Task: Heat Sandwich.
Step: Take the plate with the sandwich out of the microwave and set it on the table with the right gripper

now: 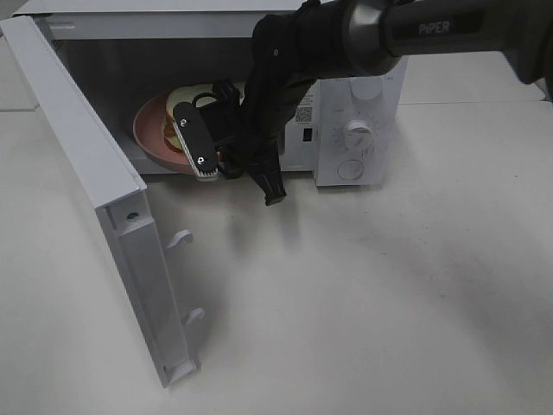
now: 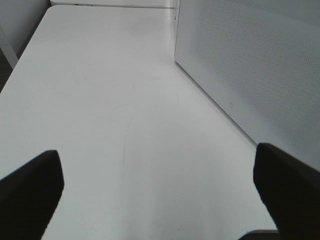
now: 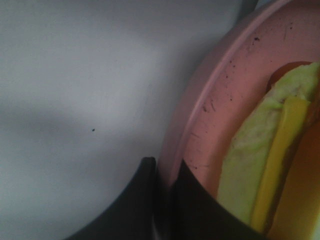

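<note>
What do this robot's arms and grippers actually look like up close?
The right arm is a dark tube with a silvery metal band and "PIPER" in pale letters. Its wrist is wrapped in black cabling. The right gripper has black fingers with small white marks. The left gripper shows only two plain black fingertips.

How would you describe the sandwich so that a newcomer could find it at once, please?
Find the white microwave with its door swung open. In its cavity sits a round pink plate, its rim pinched by the right claw. The sandwich lies on that plate: pale bread with a yellow cheese layer.
</note>
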Controlling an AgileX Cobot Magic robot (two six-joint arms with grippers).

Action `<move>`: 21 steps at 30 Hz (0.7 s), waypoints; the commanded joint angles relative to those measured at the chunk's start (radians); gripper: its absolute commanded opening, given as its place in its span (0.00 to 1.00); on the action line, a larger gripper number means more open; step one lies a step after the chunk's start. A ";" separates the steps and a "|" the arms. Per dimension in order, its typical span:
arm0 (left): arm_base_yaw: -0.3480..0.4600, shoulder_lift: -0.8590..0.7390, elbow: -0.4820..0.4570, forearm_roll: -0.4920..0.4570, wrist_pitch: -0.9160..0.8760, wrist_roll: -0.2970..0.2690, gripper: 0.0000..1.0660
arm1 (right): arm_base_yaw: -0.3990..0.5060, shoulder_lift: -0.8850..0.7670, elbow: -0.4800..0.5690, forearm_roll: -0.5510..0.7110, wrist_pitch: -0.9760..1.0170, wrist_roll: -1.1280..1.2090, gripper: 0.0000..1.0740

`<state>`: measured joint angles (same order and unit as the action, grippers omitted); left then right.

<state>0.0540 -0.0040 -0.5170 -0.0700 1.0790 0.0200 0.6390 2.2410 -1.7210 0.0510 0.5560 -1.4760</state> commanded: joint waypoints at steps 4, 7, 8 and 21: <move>0.000 -0.021 0.002 0.001 -0.008 -0.003 0.92 | 0.001 -0.092 0.109 0.006 -0.064 -0.061 0.00; 0.000 -0.021 0.002 0.001 -0.008 -0.003 0.92 | 0.001 -0.127 0.154 0.006 -0.080 -0.068 0.00; 0.000 -0.021 0.002 0.001 -0.008 -0.003 0.92 | 0.001 -0.139 0.168 0.006 -0.086 -0.069 0.00; 0.000 -0.021 0.002 0.001 -0.008 -0.003 0.92 | 0.001 -0.269 0.315 0.006 -0.149 -0.071 0.00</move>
<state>0.0540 -0.0040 -0.5170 -0.0700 1.0790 0.0200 0.6490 1.9990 -1.4110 0.0590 0.4330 -1.5600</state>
